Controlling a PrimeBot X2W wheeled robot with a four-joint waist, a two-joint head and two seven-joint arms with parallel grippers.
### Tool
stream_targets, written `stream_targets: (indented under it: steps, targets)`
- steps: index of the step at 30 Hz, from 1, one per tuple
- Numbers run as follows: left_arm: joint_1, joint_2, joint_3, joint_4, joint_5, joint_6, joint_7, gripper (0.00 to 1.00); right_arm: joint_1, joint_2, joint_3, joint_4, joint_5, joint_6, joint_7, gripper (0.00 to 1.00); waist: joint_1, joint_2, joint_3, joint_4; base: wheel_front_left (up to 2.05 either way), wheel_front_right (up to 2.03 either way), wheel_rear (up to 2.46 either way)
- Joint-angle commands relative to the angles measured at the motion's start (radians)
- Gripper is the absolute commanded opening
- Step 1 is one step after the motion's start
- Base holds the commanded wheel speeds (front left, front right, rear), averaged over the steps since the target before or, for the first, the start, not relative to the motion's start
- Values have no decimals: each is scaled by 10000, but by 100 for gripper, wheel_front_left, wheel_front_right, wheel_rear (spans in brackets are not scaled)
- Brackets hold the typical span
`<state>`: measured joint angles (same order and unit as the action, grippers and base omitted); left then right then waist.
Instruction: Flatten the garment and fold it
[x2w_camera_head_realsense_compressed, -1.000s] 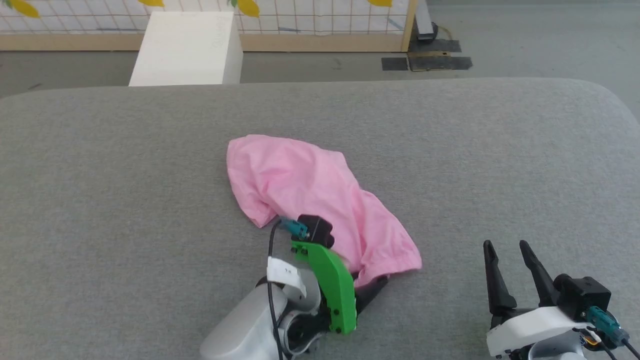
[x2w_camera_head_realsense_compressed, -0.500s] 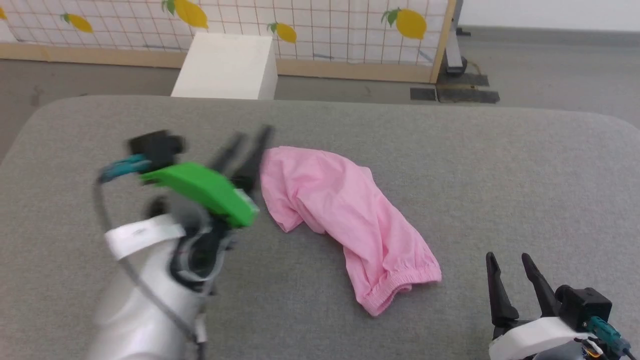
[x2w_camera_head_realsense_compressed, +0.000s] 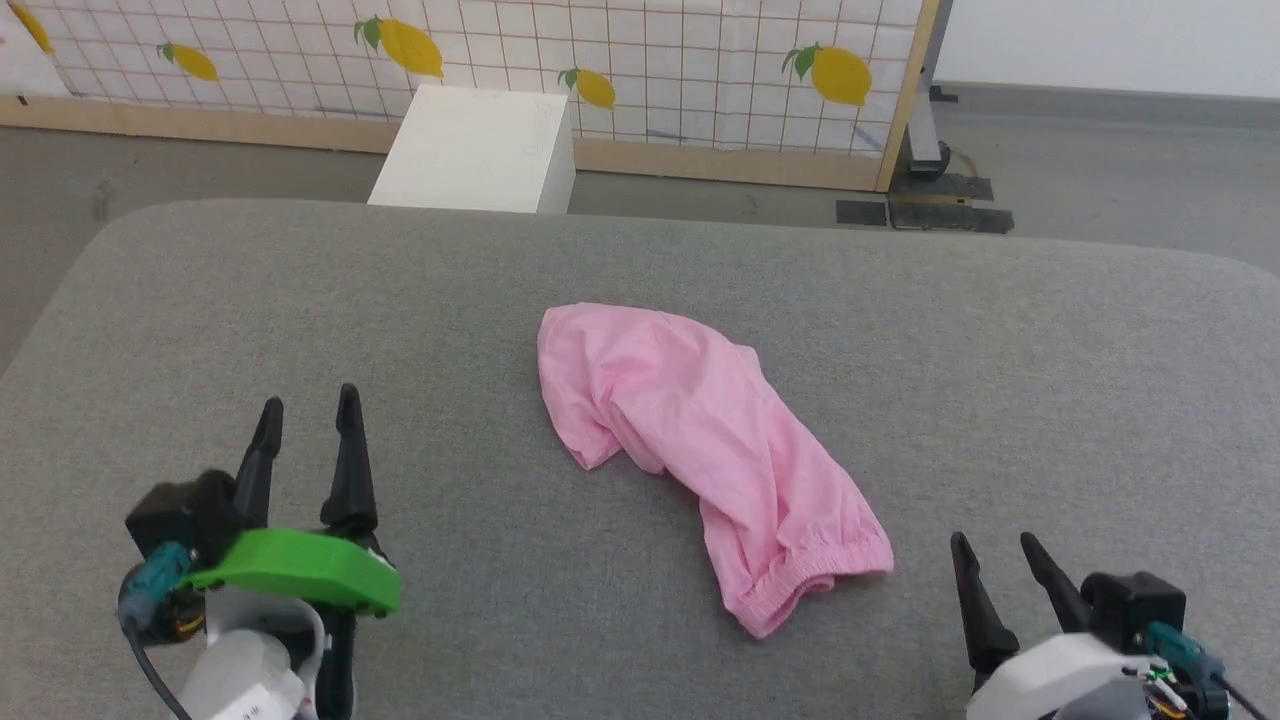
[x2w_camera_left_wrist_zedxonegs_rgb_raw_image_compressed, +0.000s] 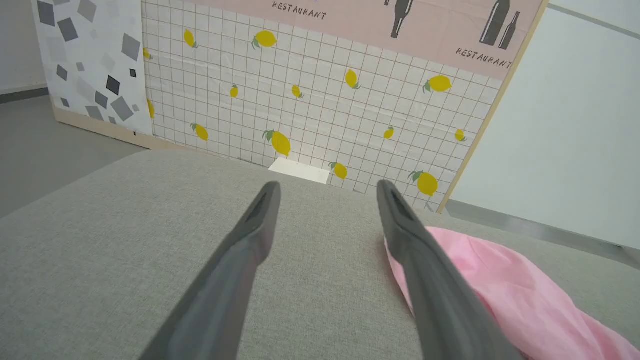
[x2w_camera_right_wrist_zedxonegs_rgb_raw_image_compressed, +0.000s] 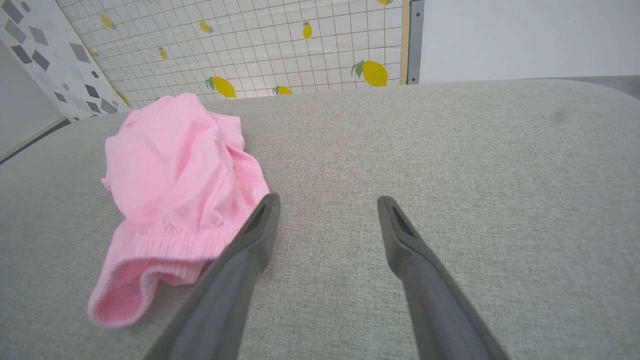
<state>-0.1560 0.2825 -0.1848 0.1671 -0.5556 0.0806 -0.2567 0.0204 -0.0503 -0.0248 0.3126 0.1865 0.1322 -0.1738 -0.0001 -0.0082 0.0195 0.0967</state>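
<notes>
The garment (x2w_camera_head_realsense_compressed: 700, 450) is a light pink crumpled bundle lying slantwise in the middle of the grey padded table (x2w_camera_head_realsense_compressed: 1000, 380), its gathered elastic hem at the near right end. It also shows in the left wrist view as the garment (x2w_camera_left_wrist_zedxonegs_rgb_raw_image_compressed: 500, 295) at lower right, and in the right wrist view as the garment (x2w_camera_right_wrist_zedxonegs_rgb_raw_image_compressed: 170, 190) at left with the elastic hem nearest. My left gripper (x2w_camera_head_realsense_compressed: 308, 402) stands open at the lower left, well apart from the cloth. At the lower right my right gripper (x2w_camera_head_realsense_compressed: 992, 541) is open too, a short way right of the hem. Neither holds anything.
A white box (x2w_camera_head_realsense_compressed: 478, 150) stands on the floor behind the table's far edge. Behind it runs a tiled panel with lemon prints (x2w_camera_head_realsense_compressed: 640, 60) in a wooden frame. Dark floor plates (x2w_camera_head_realsense_compressed: 925, 212) lie at the far right.
My left gripper has let go of the garment's near end, swung left and drawn back to the lower left, open. The head camera has tilted up. The right gripper has stayed in place.
</notes>
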Motion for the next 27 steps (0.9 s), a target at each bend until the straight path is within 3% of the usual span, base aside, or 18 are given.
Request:
stream_targets:
  steps: [1, 5, 13, 19, 20, 21, 22, 27]
  targets:
    - [721, -572, 477, -499, 580, -40, -47, 100, -474, 1, -58, -164, -107, -15, 1037, 100, 1, 82, 194, 54, 0, 0, 0]
    - [1211, -1151, 980, -737, 1063, -270, -49, 100, -1288, 1, 211, -269, -463, -15, 3355, 100, 1, 82, 392, 116, 0, 0, 0]
    - [1160, -1757, 1375, -623, 1693, -870, -50, 100, -2518, 1, 1567, -108, -1579, -15, 8149, 100, 1, 82, 831, 511, 0, 0, 0]
    - [923, -2048, 1801, -753, 1924, -1208, -50, 100, -2757, 1, 2094, 30, -1808, -15, 9520, 100, 1, 82, 1139, 733, 0, 0, 0]
    - [906, -2078, 1858, -765, 1954, -1247, -50, 100, -2775, 1, 2077, 33, -1757, -15, 9559, 78, 1, 82, 1159, 749, 0, 0, 0]
    - [893, -2112, 1923, -774, 1988, -1294, -50, 100, -2806, 1, 2055, 30, -1739, -15, 9563, 21, 1, 82, 1178, 767, 0, 0, 0]
    - [883, -2136, 1972, -782, 2009, -1328, -50, 100, -2837, 1, 2006, 1, -1705, -15, 9518, 0, 1, 82, 1197, 787, 0, 0, 0]
    - [821, -2239, 2145, -751, 2077, -1500, -50, 100, -3241, -524, 1382, -296, -1447, -15, 9340, 0, 1, 82, 1284, 900, 0, 0, 0]
